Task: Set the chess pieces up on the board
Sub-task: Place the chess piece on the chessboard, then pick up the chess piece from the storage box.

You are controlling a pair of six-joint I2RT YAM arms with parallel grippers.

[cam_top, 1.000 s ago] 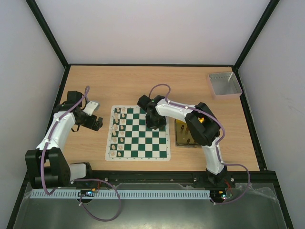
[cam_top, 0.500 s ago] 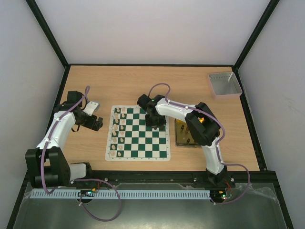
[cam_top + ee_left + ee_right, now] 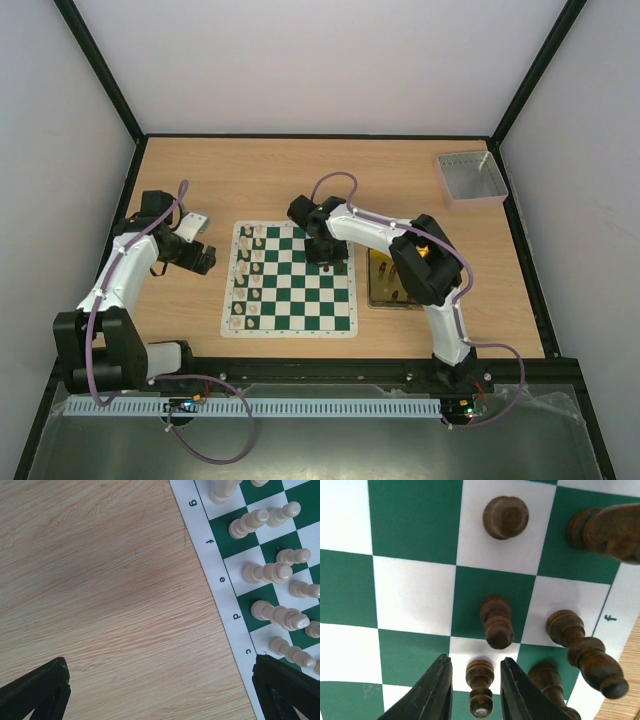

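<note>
The green and white board (image 3: 300,301) lies at the table's middle. Cream chess pieces (image 3: 246,270) stand along its left columns and also show in the left wrist view (image 3: 260,573). Dark brown pieces stand at the board's far right, under my right gripper (image 3: 327,260). In the right wrist view my right gripper (image 3: 476,676) is open, its fingers on either side of an upright dark pawn (image 3: 480,686) with a gap on each side. Other dark pieces (image 3: 496,621) stand just beyond. My left gripper (image 3: 160,680) is open and empty over bare wood beside the board's left border (image 3: 220,579).
A square gold tin (image 3: 379,277) with more dark pieces sits right of the board, partly hidden by the right arm. A grey tray (image 3: 470,178) stands at the far right corner. Black frame posts and white walls enclose the table.
The right gripper has shifted very slightly toward the far side over the board's right columns. The left arm has not moved.
</note>
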